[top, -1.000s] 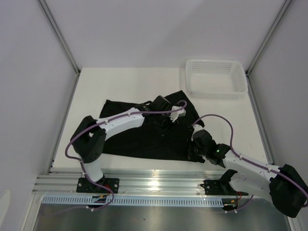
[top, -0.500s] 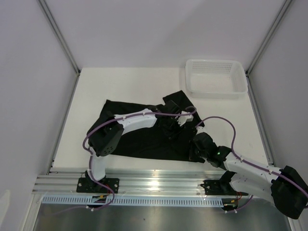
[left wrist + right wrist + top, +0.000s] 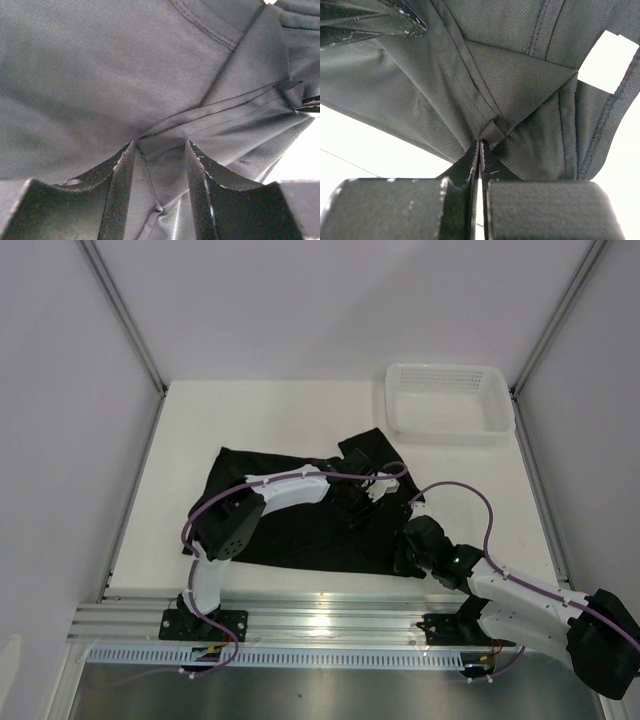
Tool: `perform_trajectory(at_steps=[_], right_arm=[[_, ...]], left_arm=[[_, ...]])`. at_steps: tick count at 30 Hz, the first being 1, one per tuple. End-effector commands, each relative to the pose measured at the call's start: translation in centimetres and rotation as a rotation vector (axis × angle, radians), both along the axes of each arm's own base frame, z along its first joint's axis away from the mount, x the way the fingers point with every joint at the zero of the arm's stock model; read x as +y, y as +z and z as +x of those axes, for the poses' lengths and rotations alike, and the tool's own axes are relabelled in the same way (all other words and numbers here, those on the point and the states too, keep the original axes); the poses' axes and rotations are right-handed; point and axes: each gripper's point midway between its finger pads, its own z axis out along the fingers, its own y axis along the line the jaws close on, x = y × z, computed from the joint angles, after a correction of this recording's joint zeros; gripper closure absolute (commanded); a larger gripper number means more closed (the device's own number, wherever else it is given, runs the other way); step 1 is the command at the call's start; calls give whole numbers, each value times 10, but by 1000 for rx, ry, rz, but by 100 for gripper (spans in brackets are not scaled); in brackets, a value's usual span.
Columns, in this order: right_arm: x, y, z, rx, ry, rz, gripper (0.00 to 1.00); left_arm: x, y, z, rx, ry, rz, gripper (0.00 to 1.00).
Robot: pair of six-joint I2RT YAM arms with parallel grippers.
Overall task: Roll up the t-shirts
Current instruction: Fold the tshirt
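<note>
The black t-shirt [image 3: 300,542] lies spread and creased on the white table, and it also fills the left wrist view [image 3: 125,75] and the right wrist view [image 3: 515,75]. My left gripper [image 3: 358,507] presses down on its right middle, and its jaws [image 3: 160,146] stand open with a seamed fold of fabric between them. My right gripper [image 3: 408,552] is at the shirt's near right corner, shut [image 3: 480,143] on a small pinched fold of the fabric. The neck label is hidden.
A white mesh basket [image 3: 448,430] stands at the back right of the table [image 3: 250,420]. An aluminium rail [image 3: 330,615] runs along the near edge. White walls close in the left, right and back sides. The left gripper's fingers [image 3: 395,20] show in the right wrist view.
My left arm's elbow swung in to the right and its gripper moved a little right and nearer over the shirt. My right gripper stayed at the near right corner.
</note>
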Motion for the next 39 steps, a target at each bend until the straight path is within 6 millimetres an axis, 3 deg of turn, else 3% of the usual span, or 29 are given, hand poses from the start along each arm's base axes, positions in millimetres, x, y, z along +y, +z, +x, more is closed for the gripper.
perform_trajectory(at_steps=[1,9,14,19,30,39], right_arm=[[-1,3,4,-22,-24,3,100],[-1,2,6,-26,-24,-3,100],[0,2,7,-25,-28,-4,100],[-1,2,6,-24,-31,-5,100],[2,21,20,-79,-47,-1,100],[10,41,47,-157,-29,-49,100]], left_arm=[[-4,14,9,-20,-1,-27,53],[-2,-1,-10,69,-30,-5,55],[-9,7,-7,61,-35,-37,71],[-10,10,-3,38,-21,-46,99],[-4,52,5,-86,11,-126,99],[7,55,10,-116,54,-129,99]])
